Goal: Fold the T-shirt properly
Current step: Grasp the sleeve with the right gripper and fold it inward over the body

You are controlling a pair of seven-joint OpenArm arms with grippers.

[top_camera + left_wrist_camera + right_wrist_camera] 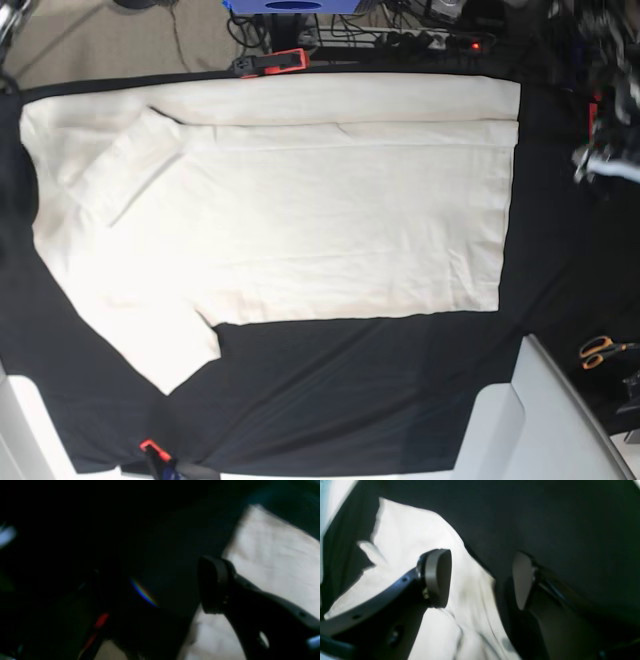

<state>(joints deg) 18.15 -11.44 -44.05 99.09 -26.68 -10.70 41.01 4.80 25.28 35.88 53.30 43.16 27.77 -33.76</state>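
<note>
In the right wrist view, the right gripper [482,580] has its two pads standing well apart with nothing between them. The left-hand pad [437,577] hangs over pale cloth; the other pad sits over the black table cloth [545,517], and the edge of the T-shirt [420,537] runs diagonally beneath the gap.

In the left wrist view, only one finger [215,585] of the left gripper is plainly visible, dark and rounded, above the boundary between black cloth and cream fabric. The second finger is lost in the dark left half of that picture, so the spread cannot be read there; nothing is seen gripped.

The base view shows the T-shirt [300,220] lying flat on the black table cloth [380,390], neck end at the picture's left, hem at its right. The top strip is folded inward along a straight line, with one sleeve laid over the body, while the lower sleeve [160,340] still juts out.

Around the cloth: a red clamp [272,62] at the top edge, another clamp [155,452] at the bottom left, orange-handled scissors [600,350] at the right, and cables along the top.
</note>
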